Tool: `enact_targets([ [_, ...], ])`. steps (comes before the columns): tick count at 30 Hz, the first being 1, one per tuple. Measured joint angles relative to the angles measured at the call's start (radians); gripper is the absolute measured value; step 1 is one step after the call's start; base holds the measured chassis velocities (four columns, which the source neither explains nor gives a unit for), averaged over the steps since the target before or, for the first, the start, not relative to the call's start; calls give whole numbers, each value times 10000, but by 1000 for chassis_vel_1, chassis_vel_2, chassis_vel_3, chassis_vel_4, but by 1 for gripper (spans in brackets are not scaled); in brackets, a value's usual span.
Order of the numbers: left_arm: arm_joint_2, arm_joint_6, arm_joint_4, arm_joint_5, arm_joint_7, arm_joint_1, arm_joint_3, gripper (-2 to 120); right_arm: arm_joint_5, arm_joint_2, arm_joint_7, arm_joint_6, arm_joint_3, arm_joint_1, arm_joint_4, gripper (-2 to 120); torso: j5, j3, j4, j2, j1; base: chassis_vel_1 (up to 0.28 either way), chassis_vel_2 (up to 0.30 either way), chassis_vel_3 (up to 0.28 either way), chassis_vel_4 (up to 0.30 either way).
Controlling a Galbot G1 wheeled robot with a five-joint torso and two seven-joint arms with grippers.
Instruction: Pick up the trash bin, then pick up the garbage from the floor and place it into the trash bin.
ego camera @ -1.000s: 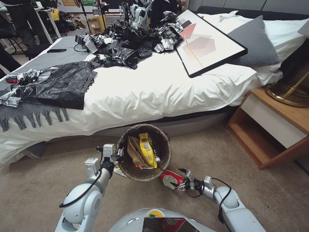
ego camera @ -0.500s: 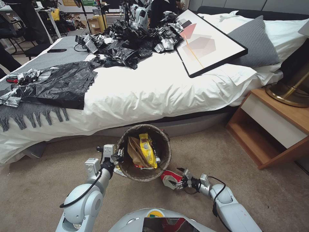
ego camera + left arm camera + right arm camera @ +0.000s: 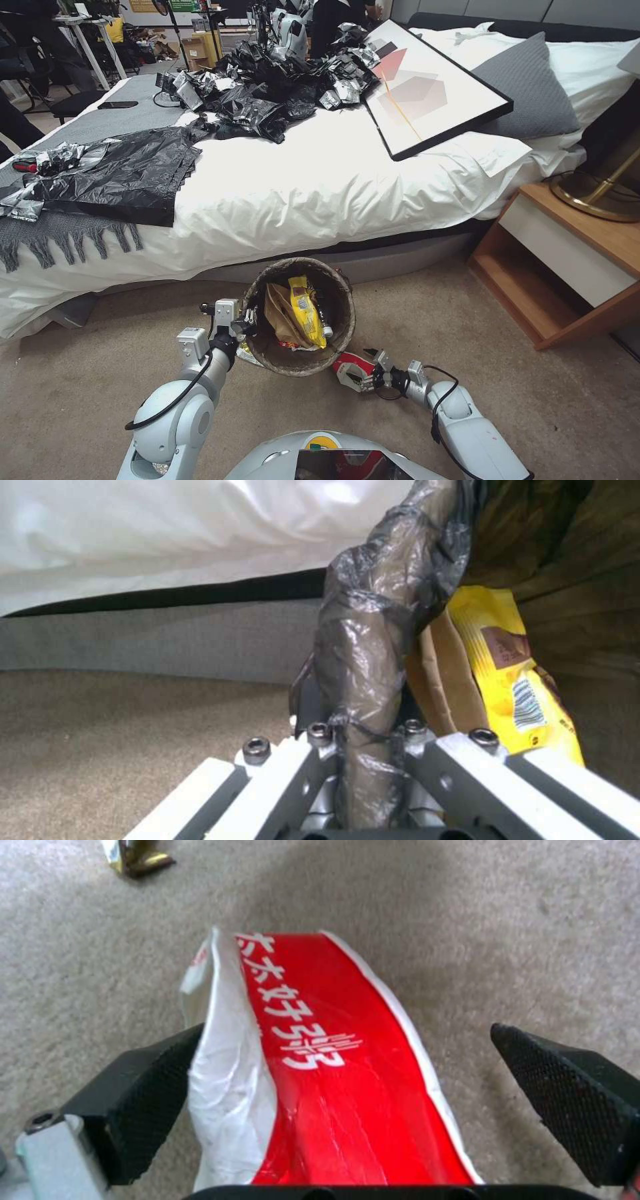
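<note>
The trash bin (image 3: 298,319) is held up off the floor (image 3: 413,313) just in front of the bed (image 3: 300,180), and it tips a little toward the robot. A dark bag lines it and folds over the rim. Inside the bin are a brown paper bag (image 3: 280,313) and a yellow snack wrapper (image 3: 305,310), leaning side by side. The left tool (image 3: 241,325) is clenched on the bin's rim at its left side; in the left wrist view its fingers (image 3: 280,760) pinch the bag-covered rim (image 3: 367,680) between them. A red-and-white carton (image 3: 352,368) lies on the carpet just to the right of the bin, near its bottom edge. The right tool (image 3: 363,377) is low at the floor with the carton between its fingers. In the right wrist view the tool is spread wide: one black pad (image 3: 143,1090) touches the carton's white side (image 3: 320,1075), and the other pad stands apart from the red side, so the carton is not squeezed. A small shiny scrap (image 3: 137,857) lies on the carpet farther off. On the bed sit black bags (image 3: 127,173) and a framed picture (image 3: 427,87). A wooden nightstand (image 3: 567,260) stands to the right.
</note>
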Motion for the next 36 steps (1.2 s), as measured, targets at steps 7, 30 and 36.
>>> enact_targets([
  [7,-7,-9,0,-2,0,0,-1,0,-174,49,26,69,7,27,-171,89,-1,0,0,0,0,0,0,0,0],
  [30,-4,-13,-15,-11,5,-32,33,0,-269,14,13,193,199,-48,-298,20,1,0,1,0,-1,0,0,0,0],
  [36,6,-13,-14,-11,6,-33,39,0,-253,-6,55,208,238,-76,-251,6,0,0,-2,1,-1,0,0,0,0],
])
